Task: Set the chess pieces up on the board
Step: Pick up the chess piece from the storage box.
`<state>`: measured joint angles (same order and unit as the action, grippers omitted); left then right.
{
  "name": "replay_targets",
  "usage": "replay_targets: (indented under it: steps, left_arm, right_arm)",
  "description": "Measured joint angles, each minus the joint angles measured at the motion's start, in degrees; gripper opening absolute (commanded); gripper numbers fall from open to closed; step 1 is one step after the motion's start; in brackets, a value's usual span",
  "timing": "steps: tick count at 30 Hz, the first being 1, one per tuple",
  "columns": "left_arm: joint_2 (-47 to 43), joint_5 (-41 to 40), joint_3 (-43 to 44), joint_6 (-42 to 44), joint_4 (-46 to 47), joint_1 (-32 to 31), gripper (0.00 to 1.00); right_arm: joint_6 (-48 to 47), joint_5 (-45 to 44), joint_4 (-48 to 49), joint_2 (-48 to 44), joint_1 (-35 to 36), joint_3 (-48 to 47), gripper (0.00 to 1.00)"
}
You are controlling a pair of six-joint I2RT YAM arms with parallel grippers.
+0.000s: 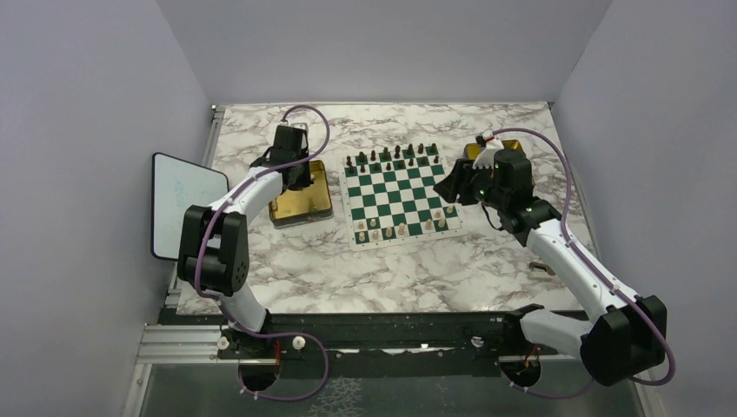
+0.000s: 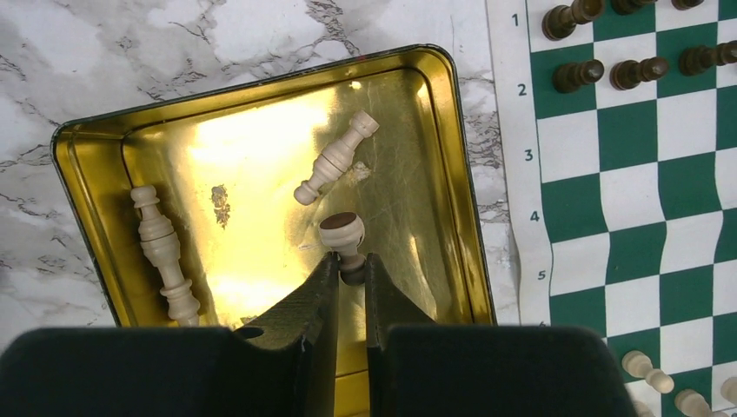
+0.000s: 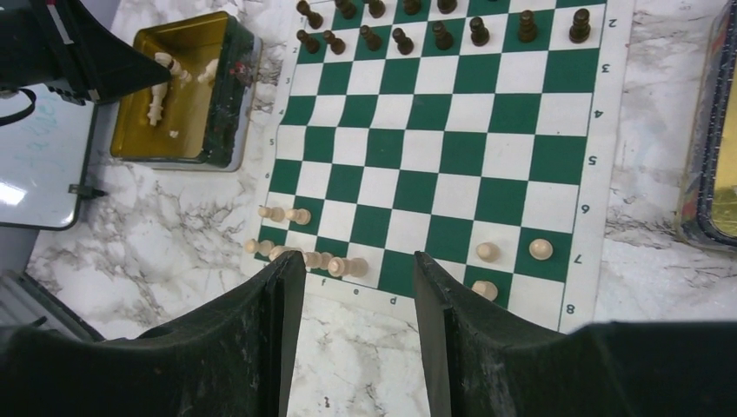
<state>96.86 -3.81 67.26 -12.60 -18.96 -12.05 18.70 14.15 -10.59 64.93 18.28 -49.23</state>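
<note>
Left wrist view puts your left end effector (image 2: 351, 268) down inside the gold tray (image 2: 261, 87), its jaws nearly together on a cream piece (image 2: 341, 230) that lies with its felted base turned toward the camera. The grip sits on the piece's narrow part, close to the fingertips, so lift straight up and slowly. A nip that shallow could let the piece swing or slip.

Two others lie flat in the tray: a tall cream piece (image 2: 337, 158) just beyond yours and a second loose piece (image 2: 162, 254) by the left wall. Clear both, and the tray rim, before you carry across to the chessboard (image 2: 643, 174).

Your right end effector (image 3: 358, 261) hangs about half open and empty over the board's right edge, above cream pieces (image 3: 304, 258) standing upright. Set yours upright on a free near-row square, away from that arm, and let go only once its base rests flat.
</note>
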Motion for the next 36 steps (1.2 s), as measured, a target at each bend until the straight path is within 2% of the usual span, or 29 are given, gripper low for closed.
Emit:
replay_targets:
  steps: [9, 16, 23, 29, 36]
  left_arm:
    - [-6.2, 4.8, -1.8, -0.7, -1.0, 0.0, 0.02]
    - [-12.5, 14.9, -2.3, -3.0, -2.1, 0.0, 0.01]
    - [-15.6, 25.8, -3.0, -4.9, -3.0, 0.0, 0.00]
    - [-18.3, 34.9, -5.4, -8.9, -1.6, -0.1, 0.00]
    - [-23.9, 41.0, -9.7, -19.6, 6.8, -0.4, 0.00]
  right_arm:
    - [3.4, 5.0, 4.9, 1.9, 0.2, 2.2, 0.52]
    - [3.4, 8.1, 8.7, 4.0, 2.2, 2.9, 0.52]
    - [3.4, 14.1, 18.0, 5.4, 5.0, 4.9, 0.52]
    - [15.8, 16.2, 31.5, 6.1, 5.0, 8.4, 0.53]
    - [31.8, 16.0, 44.8, 10.4, 6.1, 9.5, 0.55]
